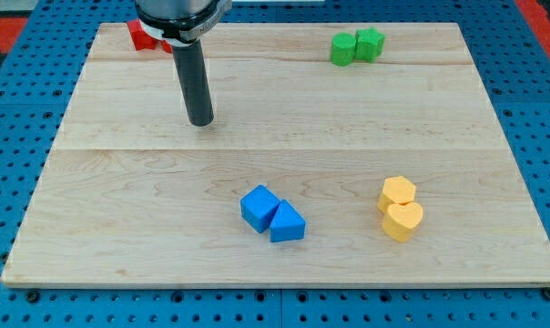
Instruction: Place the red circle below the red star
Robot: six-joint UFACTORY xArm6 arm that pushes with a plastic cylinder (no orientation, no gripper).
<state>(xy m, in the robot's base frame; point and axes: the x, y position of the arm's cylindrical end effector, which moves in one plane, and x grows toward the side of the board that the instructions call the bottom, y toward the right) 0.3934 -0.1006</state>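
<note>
Tip [200, 122] rests on the table [120, 182], far-left region, just near of a red block [140, 35] partly hidden by my arm; shape unclear. No hand fitted, only the rod.

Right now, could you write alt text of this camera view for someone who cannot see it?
My tip rests on a wooden board, just below red blocks half hidden at the view's top left. Two green blocks sit top right, two blue blocks bottom centre, two yellow blocks bottom right.
</note>
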